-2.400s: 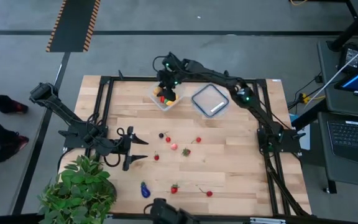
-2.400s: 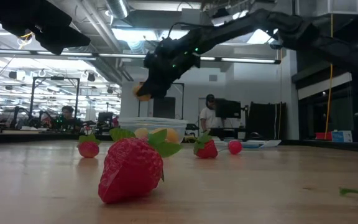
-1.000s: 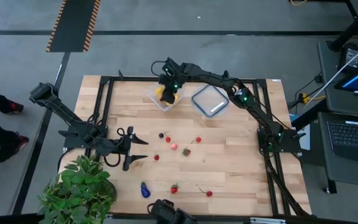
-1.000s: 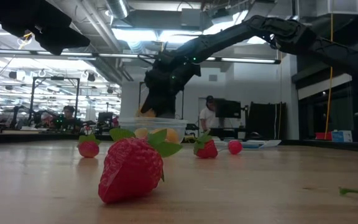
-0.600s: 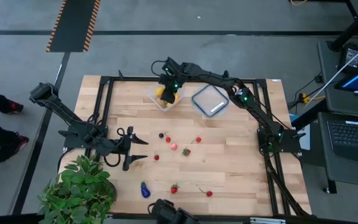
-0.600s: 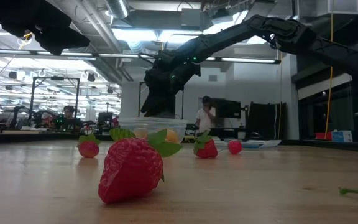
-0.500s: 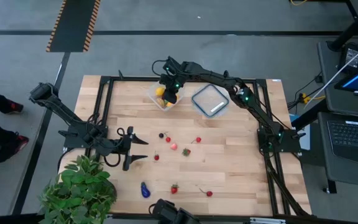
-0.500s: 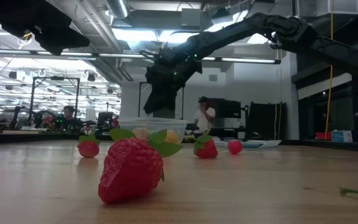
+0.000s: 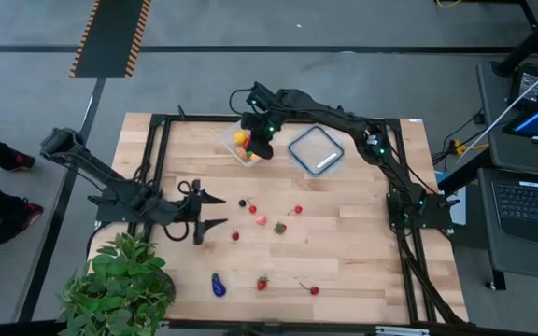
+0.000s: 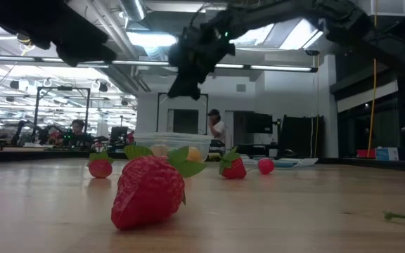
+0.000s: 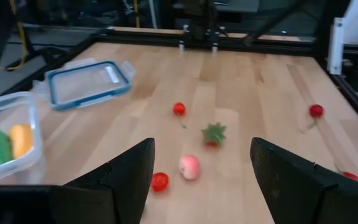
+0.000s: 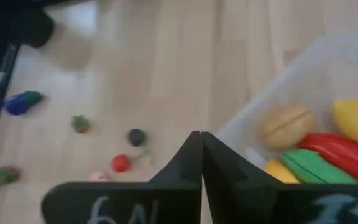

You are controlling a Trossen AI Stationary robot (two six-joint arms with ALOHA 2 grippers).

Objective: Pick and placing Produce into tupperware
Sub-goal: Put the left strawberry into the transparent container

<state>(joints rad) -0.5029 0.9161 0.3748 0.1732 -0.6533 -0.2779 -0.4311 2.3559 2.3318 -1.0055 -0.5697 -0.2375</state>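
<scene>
The right jaws (image 9: 261, 147) are pressed fully together, nothing held, raised just above the near edge of the tupperware (image 9: 240, 145), where yellow, red and green produce (image 12: 328, 149) is seen. The left jaws (image 9: 211, 211) are spread wide over the counter (image 9: 344, 243), with loose berries (image 11: 179, 109) ahead of them.

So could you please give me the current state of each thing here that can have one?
tupperware: uncovered, several produce pieces inside.
lid: off, lying flat on the table beside the tupperware.
right gripper: shut, empty, above the tupperware's edge.
left gripper: open, empty, over the table's left part.
loose produce: scattered on the table, outside the tupperware.
</scene>
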